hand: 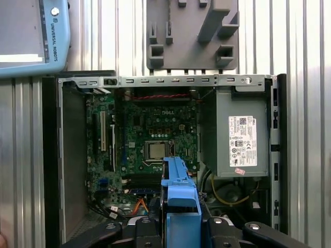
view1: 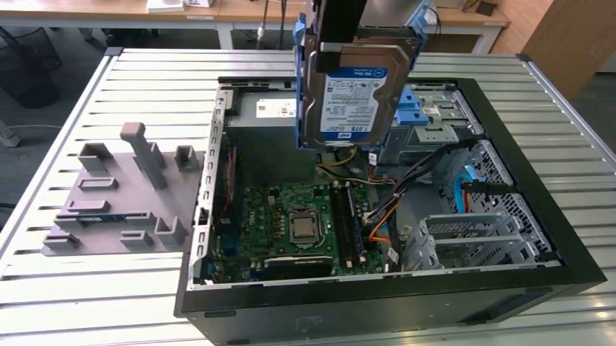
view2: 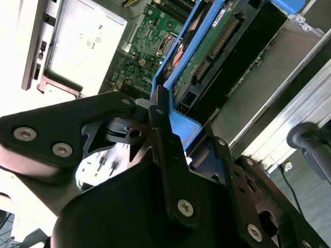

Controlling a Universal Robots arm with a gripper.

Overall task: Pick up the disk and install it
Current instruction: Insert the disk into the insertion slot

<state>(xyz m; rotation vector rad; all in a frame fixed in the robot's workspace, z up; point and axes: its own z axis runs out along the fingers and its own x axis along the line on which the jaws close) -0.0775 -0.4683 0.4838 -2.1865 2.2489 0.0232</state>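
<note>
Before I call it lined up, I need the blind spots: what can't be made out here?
Drive cage: first wrist view, mostly out of sight.
Power supply: exterior view, one end covered by the disk.
Disk's label: first wrist view, disk is edge-on.

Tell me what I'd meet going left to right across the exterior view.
Grey fixture block → power-supply box → disk, held up above the open case → metal drive cage.
</note>
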